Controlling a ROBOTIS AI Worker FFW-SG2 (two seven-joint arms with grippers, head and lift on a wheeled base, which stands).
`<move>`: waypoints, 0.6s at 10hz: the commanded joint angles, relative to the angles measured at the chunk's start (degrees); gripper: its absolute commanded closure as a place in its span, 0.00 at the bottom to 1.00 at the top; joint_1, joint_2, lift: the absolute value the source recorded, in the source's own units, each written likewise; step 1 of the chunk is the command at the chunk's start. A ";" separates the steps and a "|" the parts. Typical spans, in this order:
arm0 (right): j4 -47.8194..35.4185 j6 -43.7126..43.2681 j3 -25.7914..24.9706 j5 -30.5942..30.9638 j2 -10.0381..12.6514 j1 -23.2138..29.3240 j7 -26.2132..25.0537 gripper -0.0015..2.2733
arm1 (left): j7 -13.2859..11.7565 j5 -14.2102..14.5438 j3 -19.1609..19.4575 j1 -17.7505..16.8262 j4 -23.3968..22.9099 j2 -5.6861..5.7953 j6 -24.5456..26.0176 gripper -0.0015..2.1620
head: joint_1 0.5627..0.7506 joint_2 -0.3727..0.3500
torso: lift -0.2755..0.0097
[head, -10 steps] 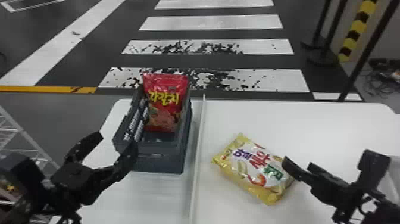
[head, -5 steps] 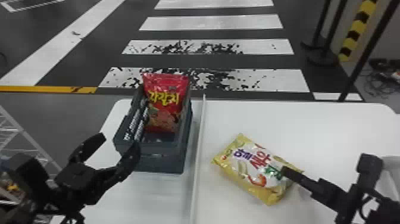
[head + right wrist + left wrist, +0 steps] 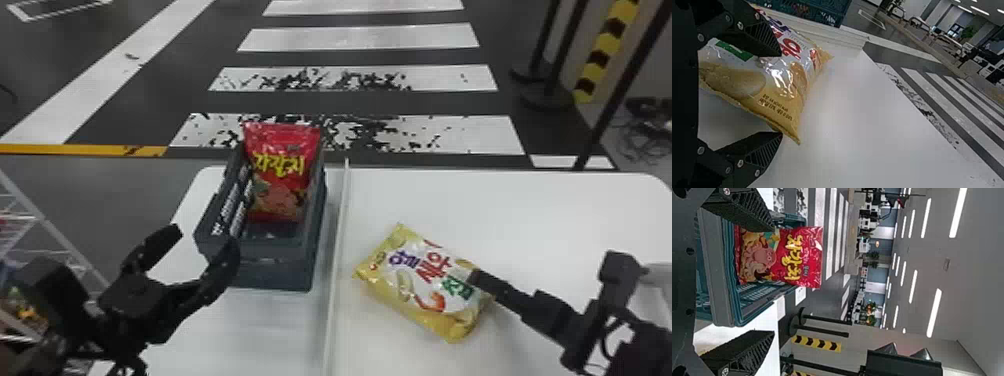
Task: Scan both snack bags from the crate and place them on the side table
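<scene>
Standing open at the near end of the crate (image 3: 275, 275), the left gripper (image 3: 204, 237) holds its two flat fingers well apart; one overlaps the crate's near corner as I see it. The right gripper (image 3: 500, 295) is open too, reaching over the yellow snack bag (image 3: 425, 285); its wrist view sets one finger (image 3: 764, 39) across the printed face and the other (image 3: 764, 154) beside the bag, though whether either touches it I cannot tell. Off to the left, a wire rack (image 3: 40, 220) stands beside the table.

The yellow bag lies flat, face up, on the right-hand part of the white table (image 3: 575, 215). A raised divider (image 3: 336, 250) runs between it and the crate, which rests on the left-hand part. Inside the crate, toward the far end, the red snack bag (image 3: 282, 170) stands upright, its top above the rim.

Beyond the table: a dark floor with white crossing stripes (image 3: 360, 37), black posts (image 3: 562, 45) and a yellow-and-black striped column (image 3: 605, 45) to the right, and, farthest, ceiling lights (image 3: 912, 286).
</scene>
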 commanded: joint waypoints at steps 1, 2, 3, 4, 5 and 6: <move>0.71 -0.48 -0.73 0.90 -0.09 -0.36 0.31 0.67 | 0.06 0.00 -0.26 -0.26 0.43 0.15 0.00 0.03 | 0.70 0.68 | 0.63; 1.24 0.22 -1.61 0.64 -0.17 -0.63 0.22 0.96 | 0.06 0.00 -0.35 -0.44 0.79 0.41 0.00 0.03 | 0.70 0.67 | 0.63; 1.33 1.10 -2.14 0.29 -0.26 -0.72 0.49 1.00 | 0.06 0.00 -0.44 -0.53 1.14 0.59 0.00 0.03 | 0.70 0.66 | 0.63; 3.00 6.02 -4.07 -0.59 -0.35 -1.68 2.60 0.99 | 0.15 0.00 -0.79 -0.70 1.40 0.76 0.00 0.03 | 0.70 0.65 | 0.63; 3.97 9.01 -5.57 -1.47 -0.44 -2.12 3.39 1.00 | 0.15 0.00 -1.23 -1.14 1.84 1.29 0.00 0.03 | 0.70 0.66 | 0.63; 4.49 10.59 -6.36 -2.35 -0.35 -2.30 3.30 1.00 | 0.15 0.09 -1.32 -1.23 2.10 1.47 0.00 0.03 | 0.70 0.66 | 0.63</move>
